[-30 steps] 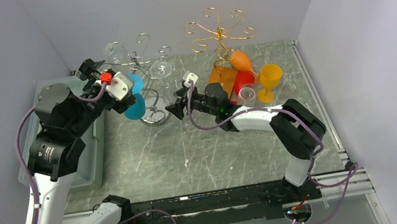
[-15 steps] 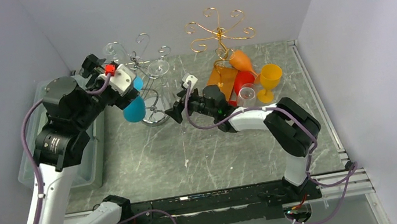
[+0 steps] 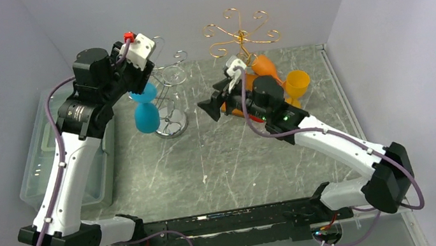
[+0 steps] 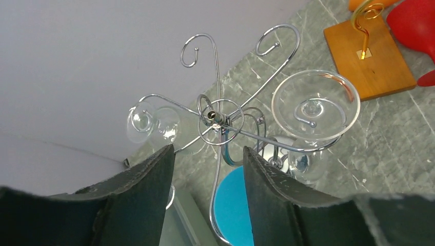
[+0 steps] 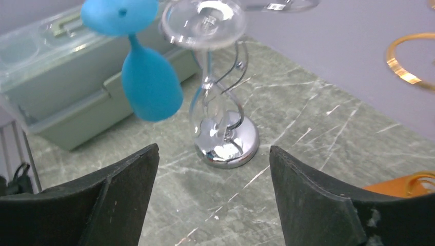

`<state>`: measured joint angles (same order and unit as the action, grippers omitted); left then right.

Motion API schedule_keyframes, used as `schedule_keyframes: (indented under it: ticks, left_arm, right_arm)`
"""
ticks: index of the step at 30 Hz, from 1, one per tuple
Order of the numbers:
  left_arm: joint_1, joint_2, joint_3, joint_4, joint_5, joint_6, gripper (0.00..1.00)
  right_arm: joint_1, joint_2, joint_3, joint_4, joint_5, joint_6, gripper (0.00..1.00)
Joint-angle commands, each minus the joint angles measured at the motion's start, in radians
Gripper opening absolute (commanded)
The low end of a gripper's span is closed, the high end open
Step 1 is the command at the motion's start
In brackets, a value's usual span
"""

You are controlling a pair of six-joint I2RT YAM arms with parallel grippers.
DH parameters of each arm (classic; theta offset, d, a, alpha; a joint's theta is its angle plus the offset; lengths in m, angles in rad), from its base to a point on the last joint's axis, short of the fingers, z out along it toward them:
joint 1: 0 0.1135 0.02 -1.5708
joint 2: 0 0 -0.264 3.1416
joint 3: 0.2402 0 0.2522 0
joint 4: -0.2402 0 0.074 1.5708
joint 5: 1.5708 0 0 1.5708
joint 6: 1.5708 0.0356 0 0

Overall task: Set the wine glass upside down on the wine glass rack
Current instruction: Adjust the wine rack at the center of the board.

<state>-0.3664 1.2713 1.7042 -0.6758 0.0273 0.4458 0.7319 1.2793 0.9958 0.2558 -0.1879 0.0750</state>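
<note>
The chrome rack (image 3: 172,127) stands left of centre on the table (image 3: 240,158). The blue wine glass (image 5: 151,84) hangs upside down on the rack's left side. It is opaque, matte bright blue, with its flat round foot on top, a thin stem and a rounded bowl below. My left gripper (image 4: 208,154) hovers above the rack, jaws apart and empty. My right gripper (image 5: 213,151) is parted too, holding nothing.

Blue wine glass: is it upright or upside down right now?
Upside down. The blue wine glass shows its foot on top and bowl below, beside the chrome rack.
</note>
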Motion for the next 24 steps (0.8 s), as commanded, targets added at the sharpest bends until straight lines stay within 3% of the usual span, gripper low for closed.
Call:
schedule_keyframes:
  ticks: [1, 6, 14, 24]
  left_arm:
    - [-0.002, 0.012, 0.057, -0.009, -0.022, -0.019, 0.55]
    - [-0.001, 0.020, 0.048, -0.031, -0.058, 0.004, 0.57]
    - [0.001, 0.037, 0.015, -0.024, -0.081, 0.031, 0.60]
    - [0.014, 0.028, -0.062, 0.036, -0.084, 0.098, 0.59]
  right_arm:
    - [-0.018, 0.001, 0.208, -0.279, 0.138, 0.026, 0.76]
    - [-0.057, 0.165, 0.535, -0.440, 0.186, 0.048, 0.67]
    - [-0.084, 0.449, 0.928, -0.538, 0.208, 0.048, 0.66]
    - [-0.102, 0.590, 1.045, -0.510, 0.157, 0.080, 0.67]
